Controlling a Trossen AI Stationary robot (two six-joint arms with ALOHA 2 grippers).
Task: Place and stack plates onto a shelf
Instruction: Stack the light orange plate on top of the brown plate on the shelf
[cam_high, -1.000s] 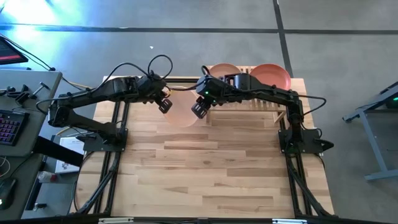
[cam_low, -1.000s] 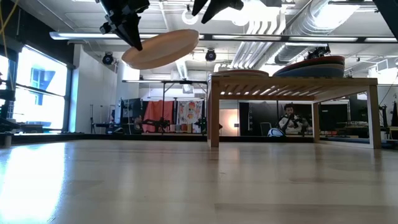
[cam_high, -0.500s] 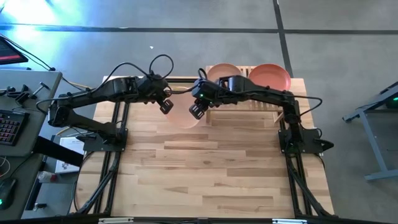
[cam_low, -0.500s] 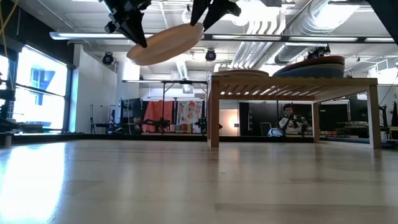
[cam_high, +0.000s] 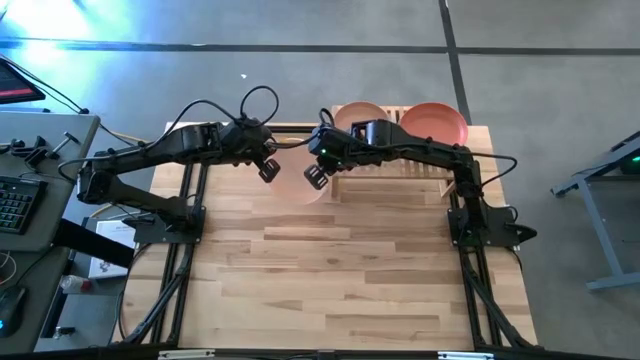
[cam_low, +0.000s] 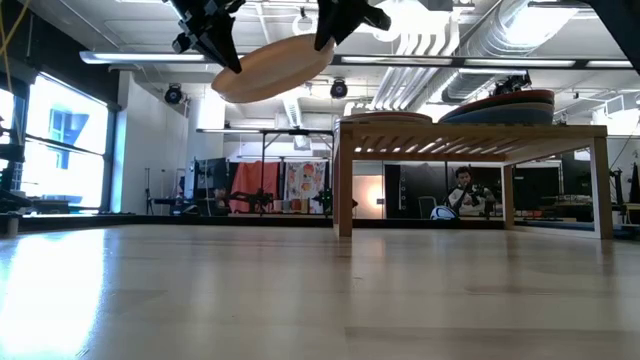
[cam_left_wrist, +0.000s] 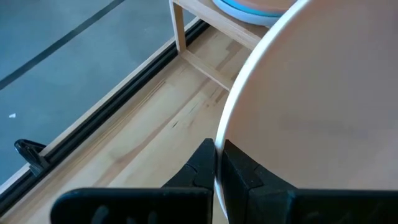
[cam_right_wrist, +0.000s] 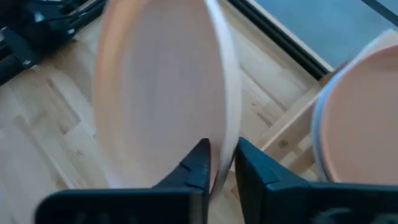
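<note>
A peach plate (cam_low: 272, 68) hangs high over the table, left of the shelf (cam_low: 470, 130), tilted with its shelf-side rim up. My left gripper (cam_high: 267, 168) is shut on its left rim. My right gripper (cam_high: 317, 176) is shut on the opposite rim, the one nearest the shelf. The low light-wood shelf (cam_high: 400, 165) stands at the table's far right. It carries a tan-pink plate (cam_high: 358, 115) on its left half and an orange-red plate (cam_high: 433, 122) topping a stack on its right half. My left gripper pinches the plate's left rim (cam_left_wrist: 217, 163) between its two fingers, slanting down from above. The plate is lifted clear, lower on this side. My right gripper has one finger (cam_right_wrist: 198, 163) on each face of the plate's shelf-side rim (cam_right_wrist: 222, 163), slanting down from above. That side rides higher.
The shelf's near left leg (cam_low: 345, 180) stands close beside the held plate. A blue plate (cam_left_wrist: 249, 7) shows on the shelf in the left wrist view. Bare wooden tabletop (cam_high: 340, 270) stretches in front of both arms. A person (cam_low: 465, 190) sits in the room far behind.
My right gripper has come down and toward the table's left edge onto the plate's shelf-side rim. The plate, carried by my left gripper, has risen a little and drifted toward the shelf, still tilted.
</note>
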